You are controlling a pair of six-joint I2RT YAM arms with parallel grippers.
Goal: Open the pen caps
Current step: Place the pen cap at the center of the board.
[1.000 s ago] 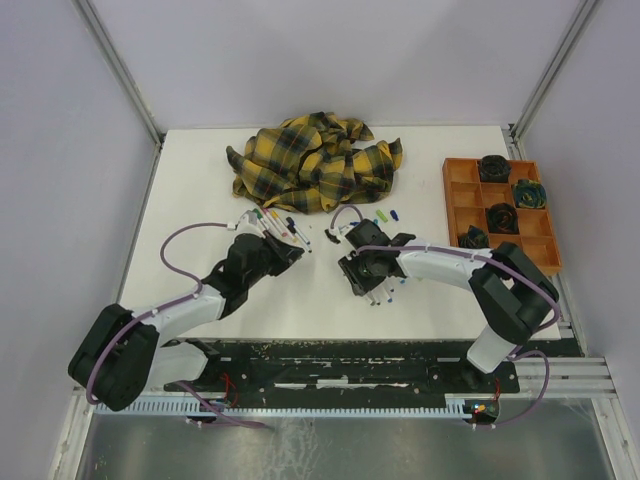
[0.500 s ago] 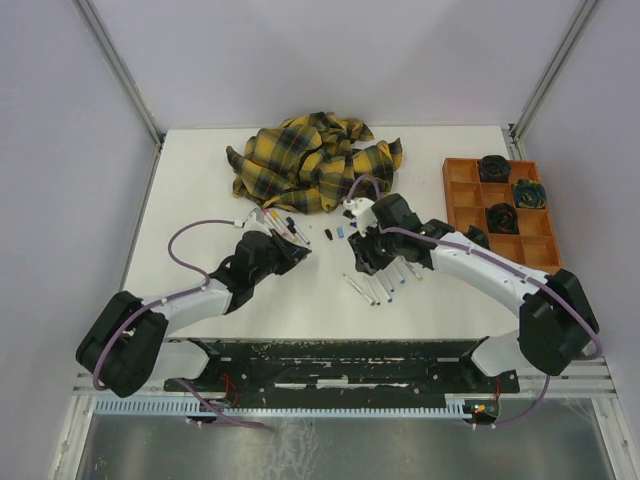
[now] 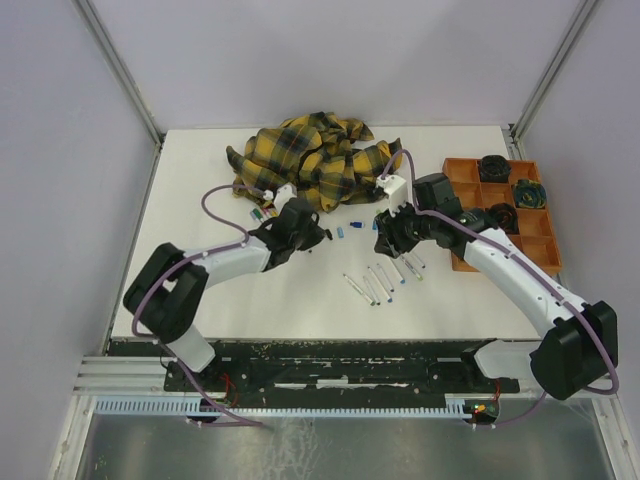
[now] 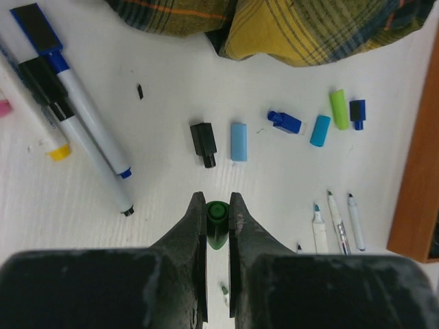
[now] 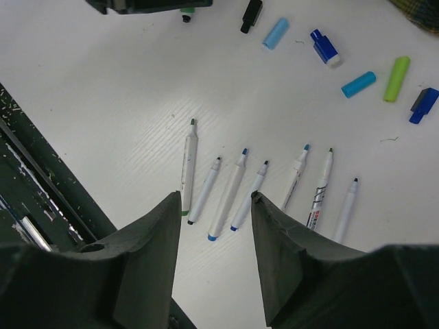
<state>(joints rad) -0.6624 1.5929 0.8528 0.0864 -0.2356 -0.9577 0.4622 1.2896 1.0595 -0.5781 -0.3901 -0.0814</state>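
Clamping a green cap [image 4: 217,214] in the left gripper [image 4: 217,202], over the desk [image 4: 288,205]; past loose black and blue caps [image 4: 238,141] near the plaid cloth [image 4: 295,31]; holding the right gripper [image 5: 214,199] apart, empty, above a row of uncapped pens [image 5: 230,188]

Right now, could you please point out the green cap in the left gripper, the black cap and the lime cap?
green cap [image 4: 217,214]: left wrist view, its round top end.
black cap [image 4: 202,138]: left wrist view, its wide body.
lime cap [image 4: 339,108]: left wrist view, mid-body.
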